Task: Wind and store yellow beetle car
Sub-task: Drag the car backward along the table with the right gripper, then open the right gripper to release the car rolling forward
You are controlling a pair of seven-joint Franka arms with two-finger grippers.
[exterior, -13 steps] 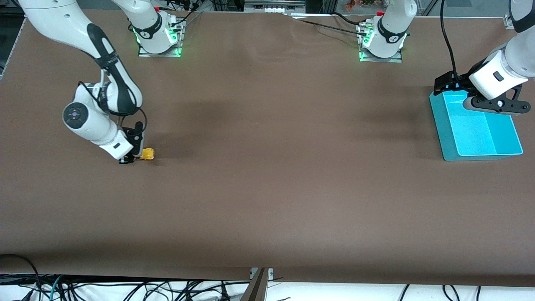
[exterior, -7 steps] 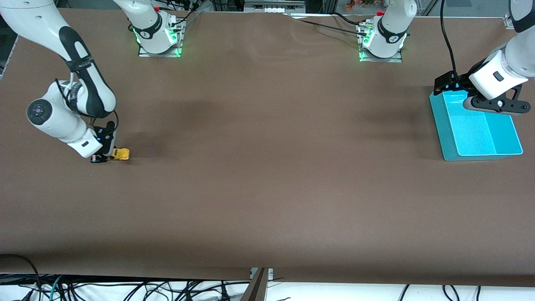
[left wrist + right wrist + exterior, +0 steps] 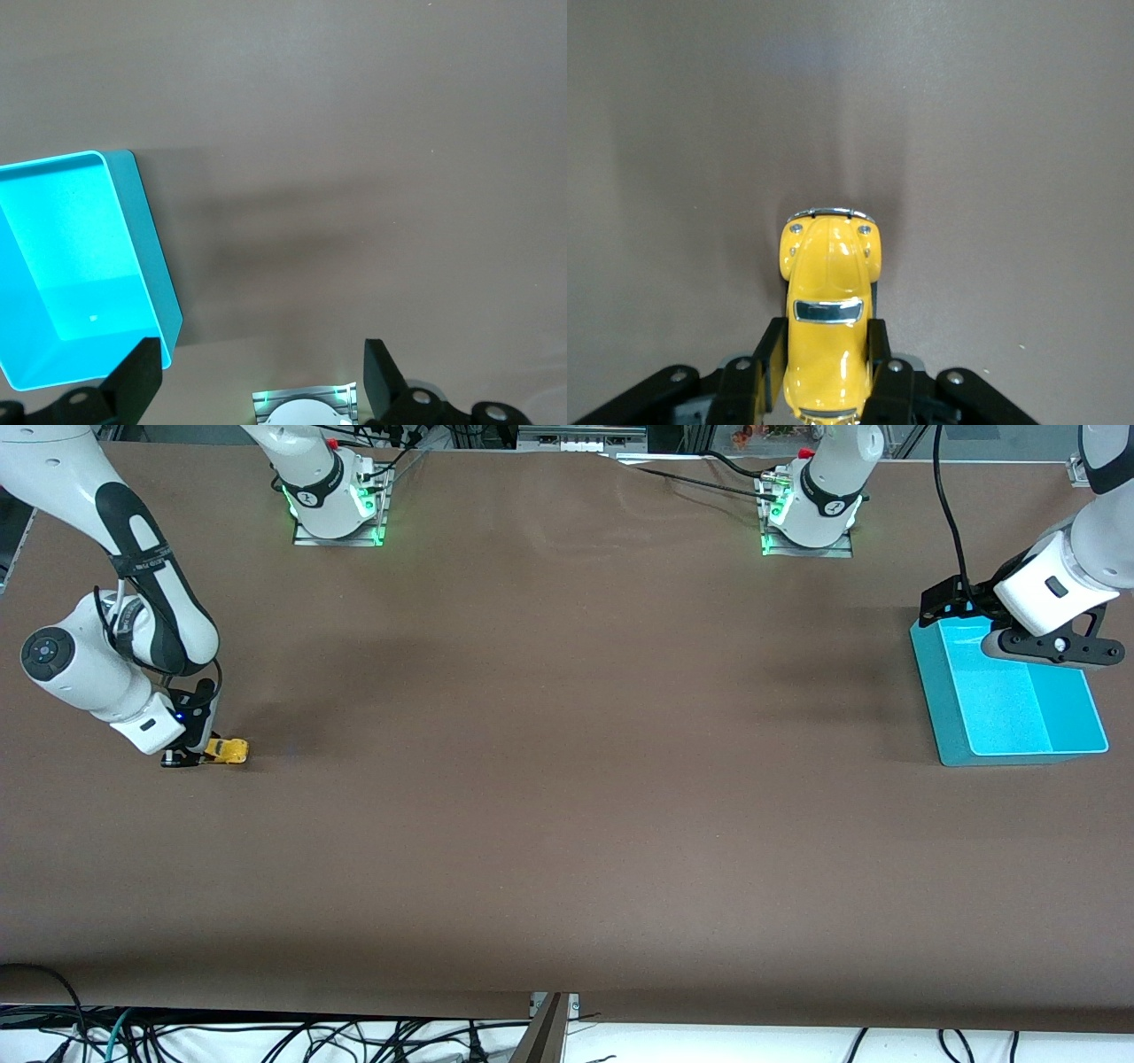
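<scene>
The yellow beetle car (image 3: pixel 227 751) is on the brown table at the right arm's end, its nose toward the table's middle. My right gripper (image 3: pixel 197 755) is shut on the car's rear, low at the table. In the right wrist view the car (image 3: pixel 827 310) sits between the two black fingers (image 3: pixel 764 354), which press its sides. The turquoise bin (image 3: pixel 1010 695) stands at the left arm's end. My left gripper (image 3: pixel 943 602) is open and empty over the bin's rim nearest the robot bases, and waits there. The bin also shows in the left wrist view (image 3: pixel 71 266).
The two arm bases (image 3: pixel 337 505) stand along the table edge farthest from the front camera. Cables hang below the table's near edge (image 3: pixel 266 1036). The bin is empty inside.
My right gripper has dragged the yellow car backward along the table toward the right arm's end, by roughly a hand's width per half second. The left arm has not moved.
</scene>
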